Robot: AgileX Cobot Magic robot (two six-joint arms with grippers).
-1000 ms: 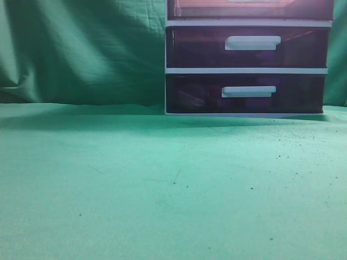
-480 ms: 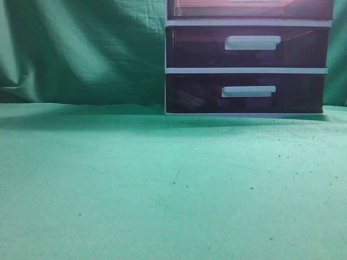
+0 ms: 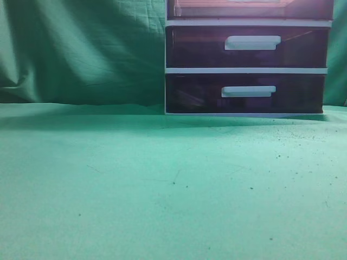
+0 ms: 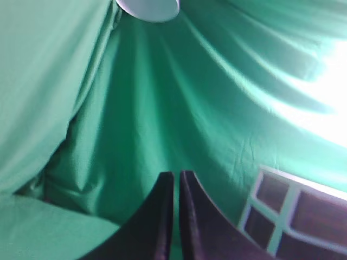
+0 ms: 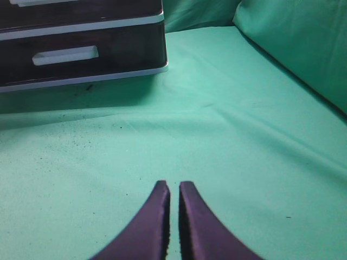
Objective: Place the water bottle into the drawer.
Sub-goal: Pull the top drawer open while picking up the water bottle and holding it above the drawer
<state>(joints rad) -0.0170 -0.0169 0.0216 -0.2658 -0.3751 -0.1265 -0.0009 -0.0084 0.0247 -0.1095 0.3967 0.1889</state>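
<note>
Nearest in the right wrist view, the right pincer [image 5: 174, 187] has its two dark, curved fingers drawn together with only a thin slit between them, holding nothing, poised over the table [image 5: 227, 135]. The table wears a green cloth, matte and faintly creased, peppered with dark specks toward the drawer unit [image 5: 81, 43]. Nothing stands between the pincer and that unit.

In the left wrist view, the left pincer [image 4: 176, 176] is likewise closed and empty, its tips nearly touching. It points at a hanging green backdrop [image 4: 162, 108] that falls in long soft folds, with a bright glare on the right and a pale rounded shape [image 4: 147, 8] at the top edge (too cropped to identify). The white frame of the unit shows at lower right.

From the exterior view, the cloth-covered table stretches bare to the drawer unit at the back right, which stands against the backdrop. Its frame is white plastic. Two dark purple, glossy, translucent drawers are stacked below, the middle drawer [image 3: 246, 46] and the bottom drawer [image 3: 245, 93], each with a white bar handle. Above them, cut off by the picture's top edge, is the drawer [image 3: 249, 8], reddish-brown and translucent; it appears closed, though too little shows to be sure. The water bottle is not visible in any view.
</note>
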